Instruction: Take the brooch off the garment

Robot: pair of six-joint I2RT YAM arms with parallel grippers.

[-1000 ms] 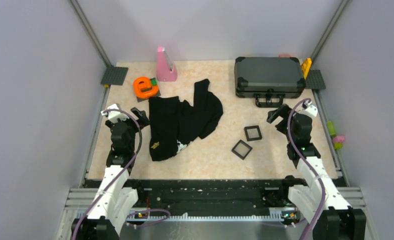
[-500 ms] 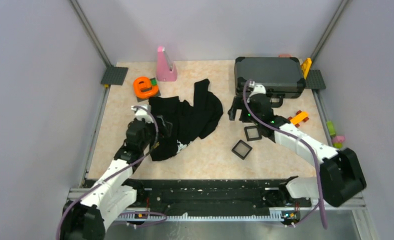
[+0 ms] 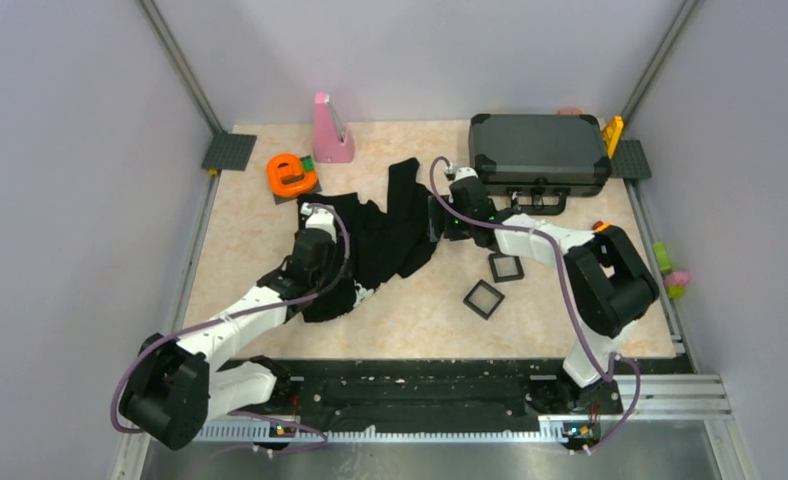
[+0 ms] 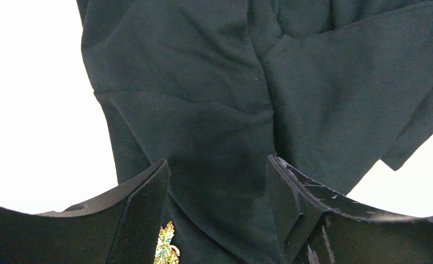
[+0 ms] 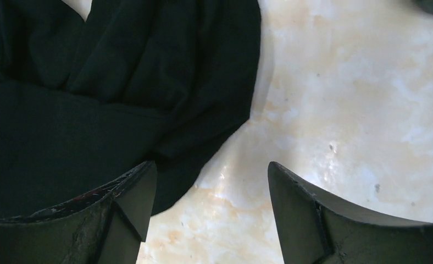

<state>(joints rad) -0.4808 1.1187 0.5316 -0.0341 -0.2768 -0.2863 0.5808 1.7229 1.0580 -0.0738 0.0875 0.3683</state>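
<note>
The garment (image 3: 395,235), a black T-shirt, lies crumpled at the table's middle left, with a bit of floral print (image 3: 360,292) at its near edge. My left gripper (image 3: 322,232) hovers open over its left part. In the left wrist view the jaws (image 4: 217,165) stand apart above black cloth (image 4: 214,99). The brooch (image 4: 165,250), tiny and gold, shows at the bottom edge beside the left finger. In the top view I cannot make out the brooch. My right gripper (image 3: 436,218) is open and empty at the garment's right edge (image 5: 121,93), over bare table (image 5: 209,168).
A dark grey hard case (image 3: 538,150) stands at the back right. Two small black square frames (image 3: 506,266) (image 3: 483,298) lie right of the shirt. An orange ring-shaped object (image 3: 290,173) and a pink cone (image 3: 330,130) stand at the back left.
Both arms have reached out from their drawn-back poses. The left gripper moved to the right over the shirt. The right gripper swung left to the shirt's right edge.
</note>
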